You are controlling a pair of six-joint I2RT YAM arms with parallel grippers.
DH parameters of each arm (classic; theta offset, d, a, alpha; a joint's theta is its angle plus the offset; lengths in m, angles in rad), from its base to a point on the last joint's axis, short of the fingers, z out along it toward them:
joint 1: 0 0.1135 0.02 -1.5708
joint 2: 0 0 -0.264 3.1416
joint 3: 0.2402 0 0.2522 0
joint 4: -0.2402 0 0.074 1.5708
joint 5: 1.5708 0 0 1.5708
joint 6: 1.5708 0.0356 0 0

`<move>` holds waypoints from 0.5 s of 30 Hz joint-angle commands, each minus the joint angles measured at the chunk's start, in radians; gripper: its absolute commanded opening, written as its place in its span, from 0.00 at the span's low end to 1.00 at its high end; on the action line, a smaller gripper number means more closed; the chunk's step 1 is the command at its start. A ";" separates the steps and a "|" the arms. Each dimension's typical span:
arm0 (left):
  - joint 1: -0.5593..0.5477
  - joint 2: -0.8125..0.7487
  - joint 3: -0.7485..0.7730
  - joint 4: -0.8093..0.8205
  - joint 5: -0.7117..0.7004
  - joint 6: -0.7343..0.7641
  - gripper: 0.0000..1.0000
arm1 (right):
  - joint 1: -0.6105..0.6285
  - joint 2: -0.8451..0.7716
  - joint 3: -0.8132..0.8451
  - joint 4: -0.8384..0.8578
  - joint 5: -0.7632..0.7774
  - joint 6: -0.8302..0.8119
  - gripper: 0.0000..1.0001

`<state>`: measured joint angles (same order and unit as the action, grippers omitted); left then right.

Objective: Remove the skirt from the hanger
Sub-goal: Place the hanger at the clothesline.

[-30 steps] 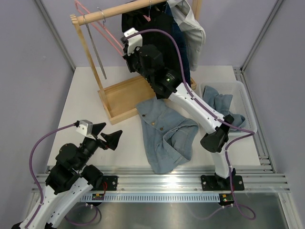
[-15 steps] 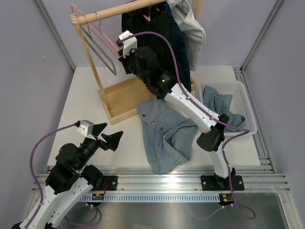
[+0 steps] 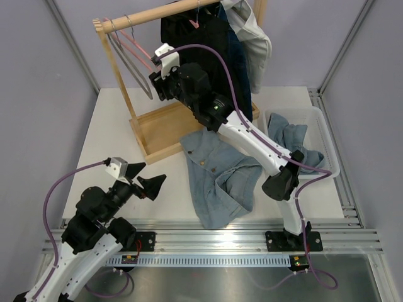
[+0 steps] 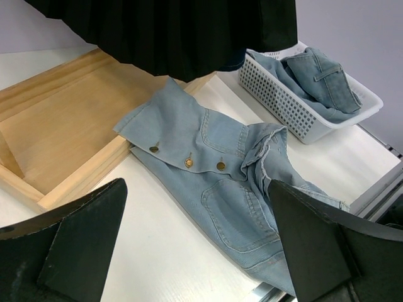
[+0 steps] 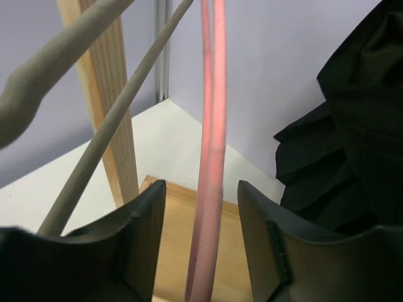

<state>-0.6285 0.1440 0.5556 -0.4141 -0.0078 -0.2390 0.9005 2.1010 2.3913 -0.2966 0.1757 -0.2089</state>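
Observation:
The denim skirt (image 3: 217,179) lies crumpled on the white table, off any hanger; it also shows in the left wrist view (image 4: 214,157). An empty pink hanger (image 3: 135,49) hangs from the wooden rail (image 3: 157,14). My right gripper (image 3: 153,80) is raised beside it. Its jaws stand open on either side of the pink hanger (image 5: 213,126), with a gap on both sides. My left gripper (image 3: 146,177) hovers low at the near left, wide open and holding nothing, and faces the skirt (image 4: 196,189).
A grey hanger (image 3: 129,69) hangs next to the pink one. Black clothing (image 3: 201,44) and other garments hang further right on the rail. The rack's wooden base tray (image 3: 157,129) sits behind the skirt. A white basket (image 3: 327,135) with denim stands at right.
My right gripper has opened and let go of the pink hanger while shifting left. Both hangers have swung on the rail. The left arm has barely moved.

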 commanded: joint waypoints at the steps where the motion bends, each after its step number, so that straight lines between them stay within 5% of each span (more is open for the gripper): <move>1: 0.003 0.032 0.015 0.051 0.055 0.020 0.99 | 0.002 -0.132 -0.042 0.018 -0.068 -0.047 0.58; 9: 0.003 0.153 0.013 0.077 0.126 0.004 0.99 | -0.028 -0.346 -0.153 -0.189 -0.258 -0.207 0.99; 15: 0.000 0.316 0.018 0.109 0.203 -0.066 0.99 | -0.104 -0.516 -0.304 -0.418 -0.533 -0.378 0.99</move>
<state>-0.6285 0.4118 0.5552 -0.3733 0.1188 -0.2596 0.8310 1.6821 2.1708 -0.5537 -0.1677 -0.4595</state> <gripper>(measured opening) 0.987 0.992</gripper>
